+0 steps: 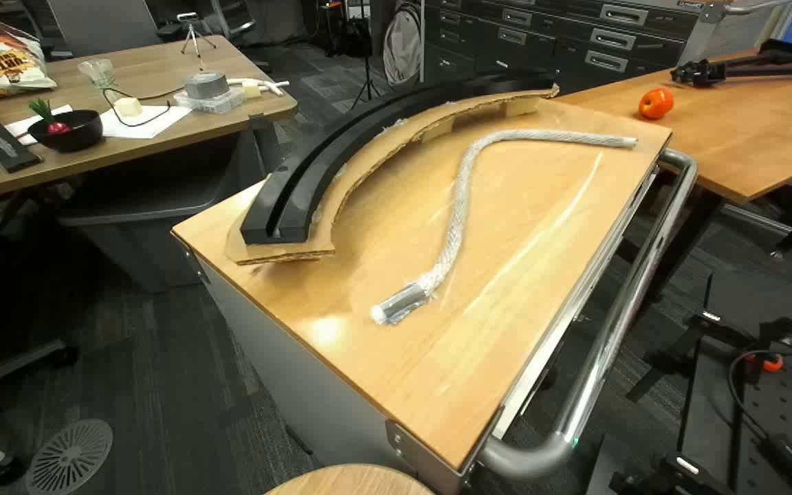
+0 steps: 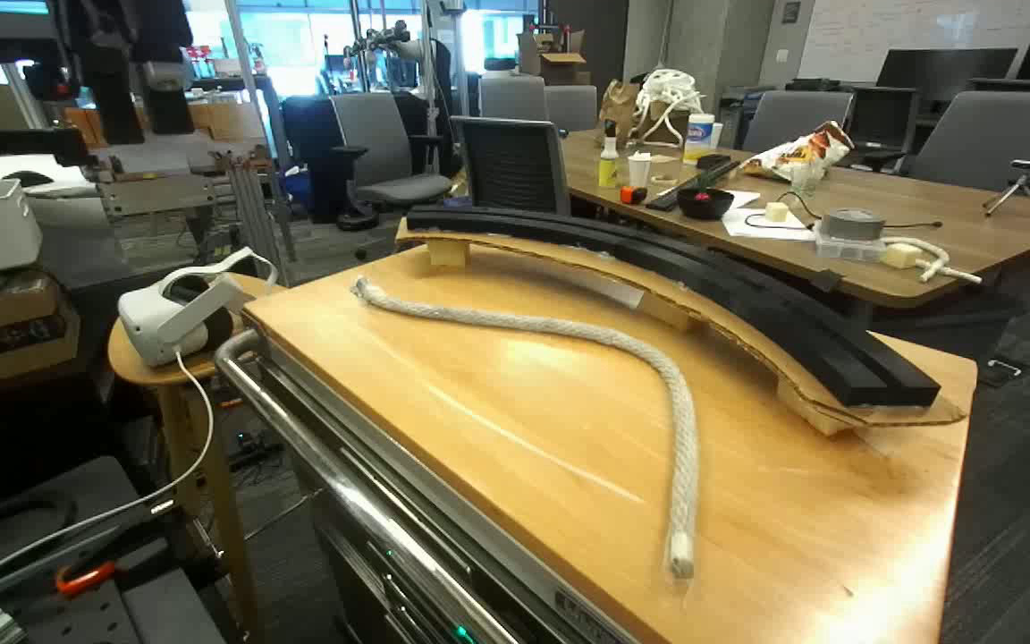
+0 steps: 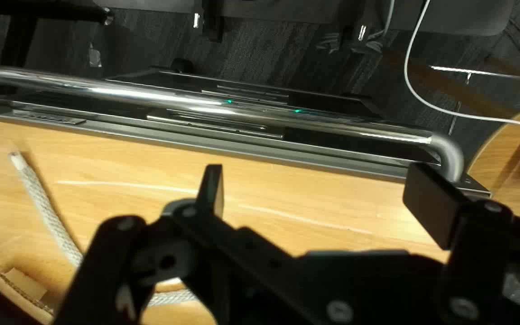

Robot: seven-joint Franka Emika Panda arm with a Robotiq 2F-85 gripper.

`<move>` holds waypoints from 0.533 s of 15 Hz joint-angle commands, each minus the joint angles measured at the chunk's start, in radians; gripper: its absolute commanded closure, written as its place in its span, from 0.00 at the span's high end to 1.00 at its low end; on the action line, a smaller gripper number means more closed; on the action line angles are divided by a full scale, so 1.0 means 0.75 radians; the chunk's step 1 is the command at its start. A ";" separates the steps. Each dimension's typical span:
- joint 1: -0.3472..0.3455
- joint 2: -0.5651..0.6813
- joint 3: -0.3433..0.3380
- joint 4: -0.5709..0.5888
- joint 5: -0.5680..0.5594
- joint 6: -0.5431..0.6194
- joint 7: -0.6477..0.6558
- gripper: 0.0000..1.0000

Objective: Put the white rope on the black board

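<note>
Looking down across the cart (image 1: 520, 275) from opposite ends in both exterior views.
Facing drawers (image 1: 554, 41) in an exterior view, chairs (image 2: 515, 161) in an exterior view; sharing rope (image 1: 460, 206) and board (image 2: 721, 275). Looking steeply down in the wrist view, close past the gripper (image 3: 318, 194), onto rail (image 3: 251, 111).

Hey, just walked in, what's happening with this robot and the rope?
The job here is getting the white rope onto the black board. Right now the robot's end effector is open and holds nothing. The rope lies in a loose bend on the wooden tabletop, apart from the board, so the placing isn't done yet.
</note>
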 commanded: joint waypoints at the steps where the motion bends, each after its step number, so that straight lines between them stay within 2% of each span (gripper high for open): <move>1: 0.015 0.003 -0.011 0.006 -0.008 -0.002 0.009 1.00; 8: 0.015 -0.003 -0.011 0.013 -0.008 -0.002 0.009 1.00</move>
